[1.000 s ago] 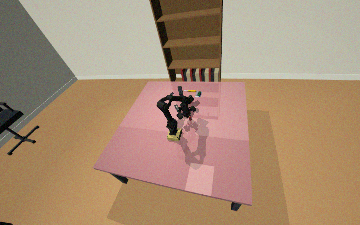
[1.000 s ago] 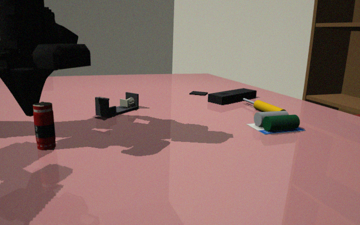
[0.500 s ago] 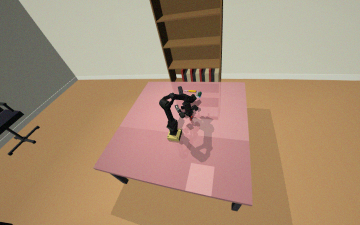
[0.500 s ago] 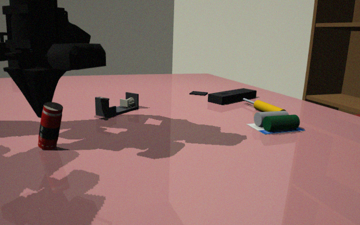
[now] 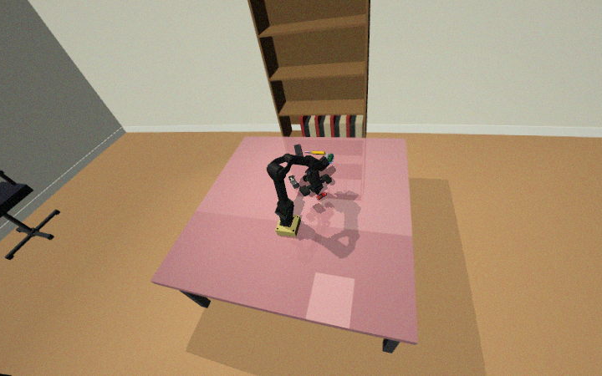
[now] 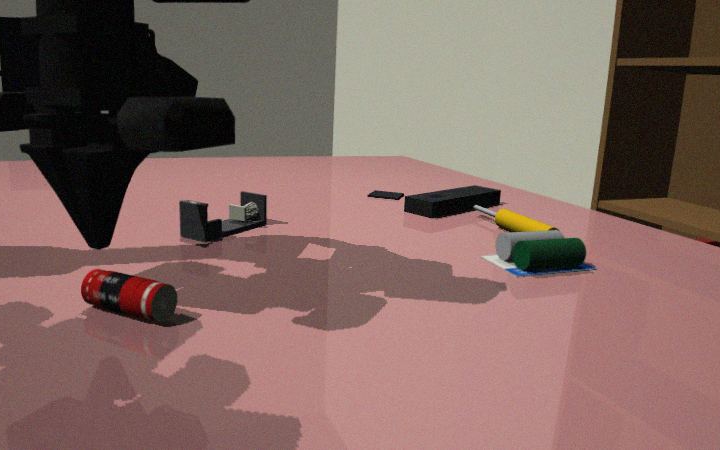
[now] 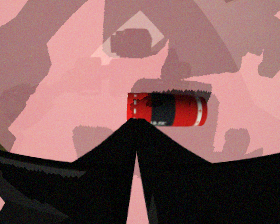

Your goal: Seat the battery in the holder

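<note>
The red battery (image 5: 322, 195) (image 6: 128, 295) (image 7: 183, 109) with a black band lies on its side on the pink table. In the exterior view its dark flat end faces right, toward the camera. My gripper (image 6: 98, 246) (image 7: 136, 124) is shut and empty, its tips pointing down. In the exterior view the tips are above and behind the battery; in the wrist view they overlap its lower left edge. Whether they touch it I cannot tell. The dark holder (image 5: 293, 181) (image 6: 232, 226) stands empty on the table, with an upright wall at each end and the spring inside its far wall.
A black block (image 5: 298, 149) (image 6: 452, 200) and a small flat black piece (image 6: 385, 195) lie beyond the holder. A yellow screwdriver (image 5: 318, 153) (image 6: 525, 221) lies near a grey cylinder (image 6: 527, 244) and a green cylinder (image 5: 330, 157) (image 6: 550, 254) on a blue and white card (image 6: 561, 271).
</note>
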Controlling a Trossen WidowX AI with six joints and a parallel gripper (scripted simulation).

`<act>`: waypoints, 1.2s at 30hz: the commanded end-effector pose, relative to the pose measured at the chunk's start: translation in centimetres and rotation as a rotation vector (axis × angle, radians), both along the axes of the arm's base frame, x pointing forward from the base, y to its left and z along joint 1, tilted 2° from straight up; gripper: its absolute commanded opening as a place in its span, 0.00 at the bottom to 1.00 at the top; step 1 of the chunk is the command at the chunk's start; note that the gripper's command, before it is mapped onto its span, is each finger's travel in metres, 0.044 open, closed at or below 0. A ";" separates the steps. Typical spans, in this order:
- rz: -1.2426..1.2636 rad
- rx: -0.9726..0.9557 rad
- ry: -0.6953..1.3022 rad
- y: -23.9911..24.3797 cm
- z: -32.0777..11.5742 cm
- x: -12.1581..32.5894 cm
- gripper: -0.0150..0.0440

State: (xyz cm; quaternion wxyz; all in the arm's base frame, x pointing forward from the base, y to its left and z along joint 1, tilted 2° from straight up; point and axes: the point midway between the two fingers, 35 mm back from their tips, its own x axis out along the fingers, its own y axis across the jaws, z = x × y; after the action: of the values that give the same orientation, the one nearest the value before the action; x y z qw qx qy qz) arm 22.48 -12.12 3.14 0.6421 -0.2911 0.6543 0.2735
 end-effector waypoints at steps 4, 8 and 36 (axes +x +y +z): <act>0.001 0.000 0.001 -0.1 1.9 0.3 0.25; 0.002 -0.001 0.003 -0.2 5.0 0.5 0.25; -1.129 -0.010 -0.031 -1.4 3.1 1.6 0.68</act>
State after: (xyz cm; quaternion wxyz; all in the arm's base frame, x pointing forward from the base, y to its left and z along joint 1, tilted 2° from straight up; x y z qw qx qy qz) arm 24.12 -13.21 8.43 0.7120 -0.0348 0.7013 0.0054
